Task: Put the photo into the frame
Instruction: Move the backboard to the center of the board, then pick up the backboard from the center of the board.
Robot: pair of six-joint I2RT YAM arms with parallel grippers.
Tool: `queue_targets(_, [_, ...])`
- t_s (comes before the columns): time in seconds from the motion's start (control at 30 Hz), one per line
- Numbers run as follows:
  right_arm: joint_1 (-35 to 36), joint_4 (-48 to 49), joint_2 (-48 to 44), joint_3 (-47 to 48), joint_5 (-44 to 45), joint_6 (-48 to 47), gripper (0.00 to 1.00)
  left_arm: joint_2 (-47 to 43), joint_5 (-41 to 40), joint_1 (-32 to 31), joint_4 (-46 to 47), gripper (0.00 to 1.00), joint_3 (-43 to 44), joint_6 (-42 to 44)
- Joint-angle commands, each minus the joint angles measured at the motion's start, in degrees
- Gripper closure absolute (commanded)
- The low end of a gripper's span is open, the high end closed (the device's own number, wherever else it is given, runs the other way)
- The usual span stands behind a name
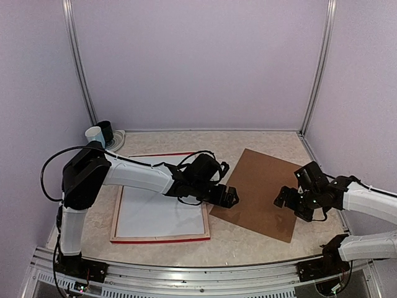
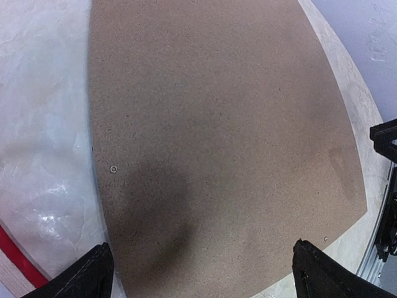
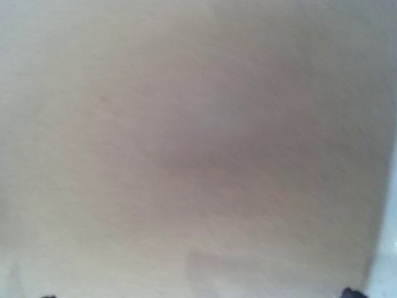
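The frame (image 1: 160,238) lies flat at the left, with red edges and pale wood sides; its corner shows in the left wrist view (image 2: 18,257). A white sheet (image 1: 161,214) fills its opening. No sunset print shows in any view. A plain brown backing board (image 1: 260,186) lies to the right of the frame. My left gripper (image 1: 229,197) hovers open and empty over the board's left edge (image 2: 217,124), its fingertips (image 2: 93,273) wide apart. My right gripper (image 1: 285,198) is low over the board's right part, jaws apart and empty; its wrist view is a blur of greyish beige (image 3: 198,149).
A white cup (image 1: 94,135) and a dark cup (image 1: 105,130) stand at the back left corner. Walls with metal posts close in the back and sides. A metal rail (image 1: 198,267) runs along the near table edge. My right gripper shows in the left wrist view (image 2: 388,143).
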Motion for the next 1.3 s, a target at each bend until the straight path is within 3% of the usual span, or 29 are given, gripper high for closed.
queue_targets(0.0, [0.1,-2.6,-3.4,-3.0,2.2,7.8,0.01,2.5,1.0,-0.5,0.2,0.01,2.8,0.3])
queue_targets(0.2, [0.1,-4.7,-4.4,-5.8,3.6,11.8,0.01,4.8,0.2,-0.6,-0.2,0.01,3.8,0.0])
queue_targets(1.0, [0.0,6.5,-6.7,-13.1,0.4,15.5,0.01,9.3,3.1,-1.0,-1.3,0.01,4.7,-0.5])
queue_targets(1.27, [0.0,6.9,-19.9,-13.7,1.4,14.1,0.01,9.8,4.5,-1.1,-1.3,0.01,5.2,-0.5])
